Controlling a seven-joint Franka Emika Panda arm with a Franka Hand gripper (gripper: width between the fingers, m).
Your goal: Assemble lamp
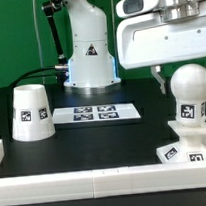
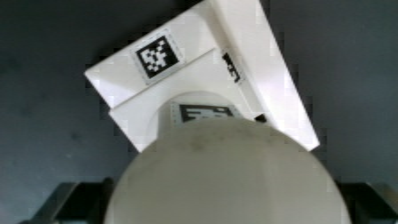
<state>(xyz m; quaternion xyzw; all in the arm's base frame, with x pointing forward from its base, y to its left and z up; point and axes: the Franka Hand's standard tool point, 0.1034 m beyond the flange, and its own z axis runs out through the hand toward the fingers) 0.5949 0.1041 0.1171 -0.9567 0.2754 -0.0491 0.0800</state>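
Bulb (image 1: 190, 84) upright on square base (image 1: 187, 152) at exterior view's right, shade (image 1: 31, 112) well apart on surface (image 1: 114, 140), marker board (image 1: 97, 113) between; pincer (image 2: 222, 196) straddling bulb, grip or gap indiscernible.

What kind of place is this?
Probably a robot testing lab: a big white robot arm stands at a black table, with a green backdrop and the flat white marker board printed with square tags.
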